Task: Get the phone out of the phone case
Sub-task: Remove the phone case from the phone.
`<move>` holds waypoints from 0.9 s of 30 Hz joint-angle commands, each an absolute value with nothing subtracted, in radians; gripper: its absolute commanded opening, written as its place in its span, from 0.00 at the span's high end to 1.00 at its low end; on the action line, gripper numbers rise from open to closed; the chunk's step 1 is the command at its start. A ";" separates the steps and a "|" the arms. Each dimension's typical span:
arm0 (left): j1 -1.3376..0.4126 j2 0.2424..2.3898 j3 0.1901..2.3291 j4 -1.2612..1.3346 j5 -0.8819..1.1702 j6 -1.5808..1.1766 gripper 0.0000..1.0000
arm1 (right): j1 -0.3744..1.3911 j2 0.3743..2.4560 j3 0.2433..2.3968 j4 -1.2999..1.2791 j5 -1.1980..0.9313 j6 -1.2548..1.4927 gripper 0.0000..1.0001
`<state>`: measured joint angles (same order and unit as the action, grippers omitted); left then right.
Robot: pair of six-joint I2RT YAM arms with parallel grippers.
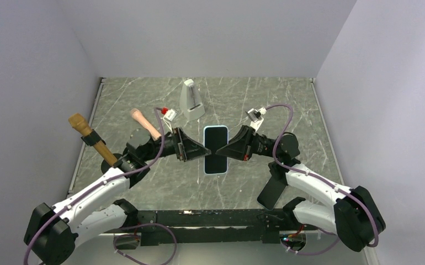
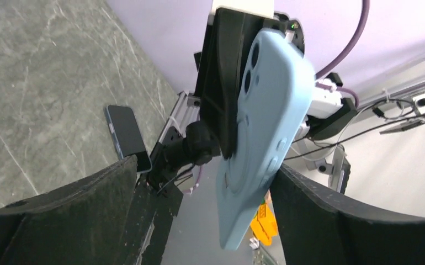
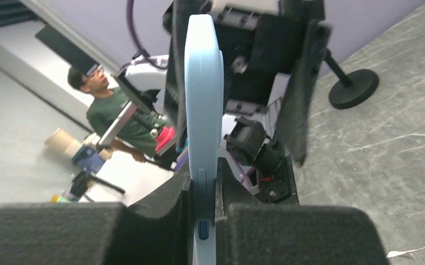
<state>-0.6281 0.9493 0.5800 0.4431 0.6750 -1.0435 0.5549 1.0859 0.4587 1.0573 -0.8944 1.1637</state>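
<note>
Your right claw (image 3: 202, 204) is clamped on the phone case (image 3: 202, 99). In its own wrist view the foam pads pinch the pale blue edge from both sides, and the case rises edge-on straight away from the camera. The case's long axis therefore runs out from that claw's pinch. In the overhead view the same axis lies near-to-far, across the line joining the two arms.

Your left claw (image 2: 205, 171) is spread wide. Its two fingers stand either side of the case's lower end, with open space to the case only on the left in its wrist view. It is the free claw and is already at the case, so the next move probably falls to it. It would close in from the opposite side to work the phone (image 1: 216, 148) loose.

The overhead view shows the dark screen framed in blue, so the phone sits in the case, held up off the bench (image 1: 287, 94). Only the left wrist view shows the back of the case with its lens cut-outs. That view also shows a dark slab (image 2: 126, 138) lying on the bench beyond.
</note>
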 commanded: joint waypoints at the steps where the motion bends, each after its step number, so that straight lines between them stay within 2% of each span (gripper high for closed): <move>1: -0.574 0.979 0.695 0.425 0.752 -1.050 0.12 | 0.582 1.116 0.483 1.251 -0.957 1.197 1.00; 6: -0.573 1.024 0.815 0.330 0.765 -0.969 0.38 | 0.619 1.137 0.490 1.222 -0.923 1.173 1.00; 13: -0.579 1.075 0.875 0.210 0.761 -0.900 0.65 | 0.647 1.136 0.520 1.134 -0.873 1.106 1.00; 22: -0.585 1.114 0.897 0.145 0.779 -0.861 0.68 | 0.657 1.163 0.558 1.090 -0.823 1.059 1.00; 24: -0.586 1.128 0.898 0.155 0.795 -0.867 0.72 | 0.660 1.166 0.569 1.057 -0.819 1.037 1.00; 27: -0.586 1.144 0.910 0.155 0.811 -0.857 0.87 | 0.660 1.167 0.592 0.999 -0.818 0.998 1.00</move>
